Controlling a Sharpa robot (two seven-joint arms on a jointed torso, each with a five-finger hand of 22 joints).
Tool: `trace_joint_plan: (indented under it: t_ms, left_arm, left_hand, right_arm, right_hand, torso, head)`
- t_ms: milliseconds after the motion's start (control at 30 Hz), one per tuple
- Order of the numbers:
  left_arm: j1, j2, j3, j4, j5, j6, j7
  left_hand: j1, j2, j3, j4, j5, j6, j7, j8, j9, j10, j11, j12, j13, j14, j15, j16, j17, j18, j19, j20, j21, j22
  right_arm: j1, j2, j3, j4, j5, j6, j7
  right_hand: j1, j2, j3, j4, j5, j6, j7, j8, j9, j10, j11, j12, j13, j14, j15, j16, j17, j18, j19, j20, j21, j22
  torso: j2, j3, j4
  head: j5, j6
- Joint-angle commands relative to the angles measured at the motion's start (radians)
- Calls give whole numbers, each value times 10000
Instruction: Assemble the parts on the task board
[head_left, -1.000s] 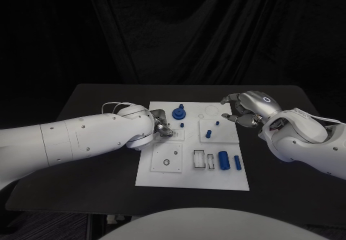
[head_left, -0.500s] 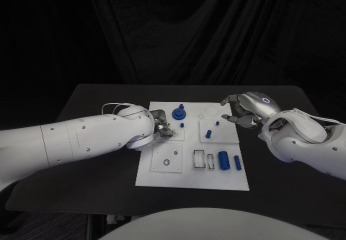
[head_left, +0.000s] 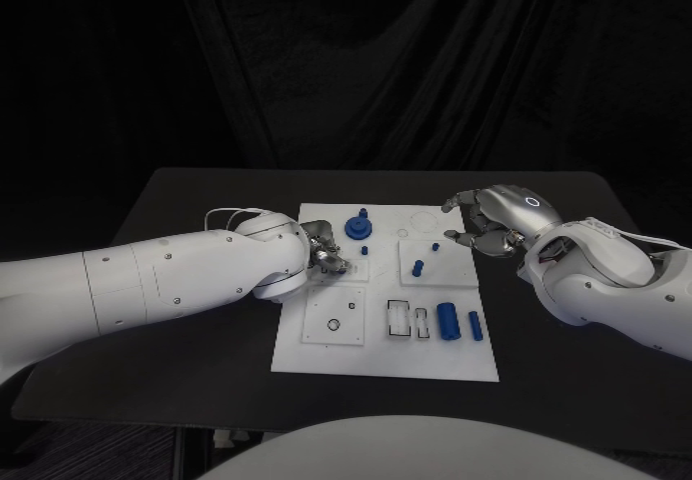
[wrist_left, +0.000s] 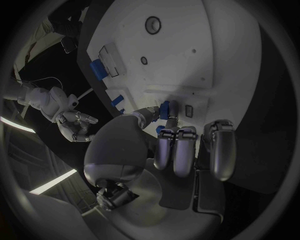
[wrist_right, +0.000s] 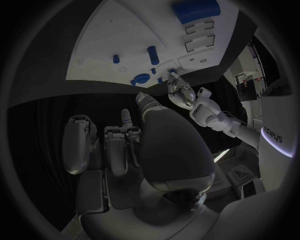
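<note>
One small blue part (wrist_left: 165, 110) sits pinched in my left hand (head_left: 323, 250) at the task board's (head_left: 387, 355) nine-o'clock edge, so seating it comes next, I judge, while my right hand (head_left: 490, 222) hovers empty at two o'clock.

Dim scene against black drapes; the white task board (head_left: 387, 345) is brightest, without glare. Wrist views bend straight edges strongly, dark vignette ringing each circle.
</note>
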Motion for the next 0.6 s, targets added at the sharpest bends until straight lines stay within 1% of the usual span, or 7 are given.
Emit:
trace_joint_plan:
  t_ms: [33, 100, 233, 267, 333, 400, 600]
  left_arm:
    - [-77, 17, -36, -9, 96, 192, 143]
    - [-78, 8, -36, -8, 96, 132, 180]
    - [-81, -44, -36, 45, 96, -41, 275]
    - [-81, -61, -36, 66, 96, -94, 300]
    - [-82, -107, -36, 119, 95, -213, 347]
    - [-83, -161, -36, 179, 95, -326, 378]
    - [-84, -350, -36, 375, 95, -784, 508]
  left_hand:
    - [-32, 30, -66, -14, -38, 539, -561, -48, 8, 1079, -56, -6, 2626, 1057, -79, 25, 2635, -75, 248, -49, -38, 2116]
    - [-2, 41, -69, -33, -22, 533, -566, -54, 16, 1079, -59, -6, 2626, 1057, -79, 25, 2635, -76, 249, -48, -36, 2117]
    - [82, 66, -82, -86, 124, 533, -569, -61, 47, 1079, -62, -6, 2626, 1057, -82, 25, 2635, -77, 250, -49, -33, 2122]
    - [133, 73, -85, -122, 239, 543, -570, -58, 70, 1079, -63, -6, 2626, 1057, -83, 25, 2635, -76, 248, -51, -37, 2123]
    - [294, 60, -37, -268, 654, 548, -571, -54, 136, 1079, -66, -6, 2626, 1057, -87, 25, 2635, -78, 253, -55, -31, 2129]
    - [341, 49, -16, -316, 719, 549, -572, -50, 162, 1079, -68, -6, 2626, 1057, -88, 25, 2635, -82, 260, -54, -20, 2134]
    - [367, 16, -12, -353, 753, 554, -574, -44, 184, 1079, -68, -6, 2626, 1057, -88, 25, 2635, -88, 275, -55, 7, 2144]
  right_arm:
    - [-25, 0, 6, 2, 22, 60, -194]
    - [-25, -1, 6, 2, 35, 70, -201]
    - [-26, -12, 6, 1, 49, 79, -212]
    - [-26, -15, 6, 0, 51, 82, -214]
    - [-28, -20, 6, -3, 55, 88, -220]
    - [-33, -22, 6, -7, 57, 93, -223]
    - [-55, -37, 6, -4, 60, 94, -229]
  right_hand:
    - [131, -8, 70, 13, 38, 24, 11, 48, -9, 553, -64, -48, 2045, 1037, -41, 29, 2635, 183, -87, -12, -67, 1862]
    - [131, -8, 70, 13, 38, 24, 11, 48, -9, 553, -64, -48, 2045, 1037, -41, 29, 2635, 183, -87, -12, -67, 1862]
    - [137, -7, 75, 13, 43, 25, 13, 52, -16, 535, -63, -67, 2024, 1037, -40, 29, 2635, 188, -99, -12, -94, 1853]
    - [137, -7, 75, 13, 43, 25, 13, 52, -16, 535, -63, -67, 2024, 1037, -40, 29, 2635, 188, -99, -12, -94, 1853]
    - [137, -7, 75, 13, 43, 25, 13, 52, -16, 535, -63, -67, 2024, 1037, -40, 29, 2635, 188, -99, -12, -94, 1853]
    - [137, -7, 76, 13, 44, 25, 13, 53, -17, 533, -63, -69, 2021, 1037, -40, 29, 2635, 189, -100, -12, -97, 1852]
    - [139, -1, 82, 18, 48, 27, 17, 57, -24, 529, -60, -73, 2017, 1037, -39, 29, 2635, 194, -111, -11, -121, 1845]
  torso:
    - [-3, 6, 1]
    - [1, 6, -3]
    - [0, 10, -10]
    - [1, 11, -8]
    - [0, 12, -8]
    - [3, 9, -6]
    - [7, 1, -2]
  head:
    - [-13, 1]
    - [-5, 1]
    - [13, 1]
    - [14, 1]
    - [23, 1]
    - [30, 1]
    - [60, 1]
